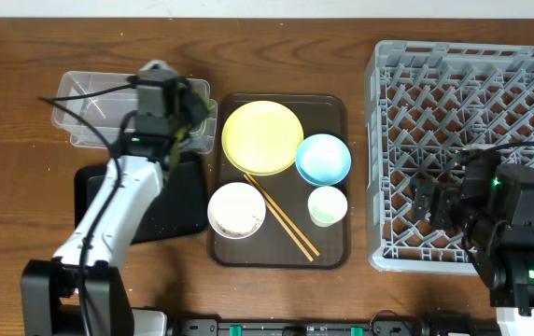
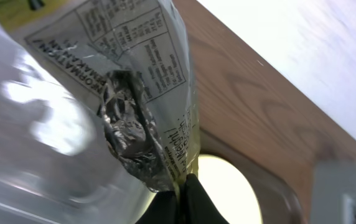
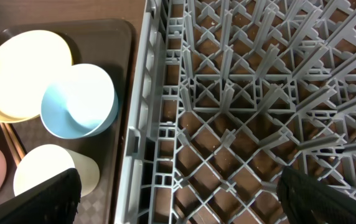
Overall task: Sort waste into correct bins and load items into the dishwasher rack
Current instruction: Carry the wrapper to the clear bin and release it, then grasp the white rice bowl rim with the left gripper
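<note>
The left tool (image 2: 182,190) was clamped on the wrapper (image 2: 137,87), held over the edge of the tub (image 1: 85,98); waste sorting was judged in hand, with release into the tub called for next. The right tool (image 1: 433,205) was spread apart over the rack (image 1: 472,75)

Crumpled green-yellow wrapper (image 2: 134,93), silver inside showing, pinched in left gripper (image 2: 181,196) over rt end of clear tub (image 1: 85,103), upper left. Black tray (image 1: 185,201) just below the tub. Center: yellow plate (image 1: 262,137) on top, blue bowl (image 1: 323,159) to its rt, white bowl (image 1: 237,210) lower left w/ brownish bits inside, pale cup (image 1: 327,205) lower rt, chopsticks (image 1: 281,217) diagonal btwn them. Grey peg rack (image 1: 463,93) fills rt side.
</note>
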{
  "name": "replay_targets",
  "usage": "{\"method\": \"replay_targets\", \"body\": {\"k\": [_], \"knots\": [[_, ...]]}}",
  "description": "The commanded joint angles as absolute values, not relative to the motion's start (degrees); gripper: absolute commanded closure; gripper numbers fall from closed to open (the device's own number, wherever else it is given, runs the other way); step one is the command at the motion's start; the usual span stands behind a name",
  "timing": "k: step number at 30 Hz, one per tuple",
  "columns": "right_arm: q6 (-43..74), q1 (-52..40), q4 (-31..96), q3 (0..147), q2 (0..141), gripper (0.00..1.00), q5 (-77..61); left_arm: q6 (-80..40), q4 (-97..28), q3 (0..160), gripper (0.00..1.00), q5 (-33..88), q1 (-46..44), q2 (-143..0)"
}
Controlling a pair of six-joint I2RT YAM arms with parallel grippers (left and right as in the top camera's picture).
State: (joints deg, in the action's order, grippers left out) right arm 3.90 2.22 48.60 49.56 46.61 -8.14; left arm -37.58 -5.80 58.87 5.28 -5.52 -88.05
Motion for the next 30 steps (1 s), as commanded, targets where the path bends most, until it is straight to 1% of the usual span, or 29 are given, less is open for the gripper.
{"method": "replay_targets", "body": {"k": [1,3,4,6,10,16,19,22,26,30], "knots": [[4.4,1.4,48.7,50.2,46.4,0.01,-8.4,-36.4,-6.1,59.8,0.84,4.5,-3.2,-89.6],[4.4,1.4,48.7,50.2,46.4,0.01,-8.4,-36.4,-6.5,59.8,0.66,4.5,-2.5,-89.9],[4.4,1.4,48.7,50.2,46.4,0.01,-8.4,-36.0,-6.6,59.8,0.61,4.5,-2.3,-89.9],[4.4,1.4,48.7,50.2,46.4,0.01,-8.4,-33.9,-6.6,59.8,0.56,4.5,-2.2,-89.3],[4.4,1.4,48.7,50.2,46.4,0.01,-8.4,-29.7,-9.2,59.9,0.56,4.5,-2.3,-86.0],[4.4,1.4,48.7,50.2,46.4,0.01,-8.4,-25.0,-21.1,59.9,0.56,8.3,-6.0,-78.7],[4.4,1.4,48.7,50.2,46.4,0.01,-8.4,-22.4,-27.8,59.9,0.56,8.6,-11.1,-77.3],[4.4,1.4,48.9,50.2,46.4,0.01,-8.4,-22.3,-33.1,59.8,0.56,8.6,-16.7,-78.0],[4.4,1.4,49.3,50.2,46.4,0.01,-8.4,-22.3,-37.8,59.7,0.56,8.3,-24.3,-81.0],[4.4,1.4,49.3,50.2,46.4,0.01,-8.4,-22.3,-40.3,59.7,0.56,8.3,-30.0,-85.7]]}}
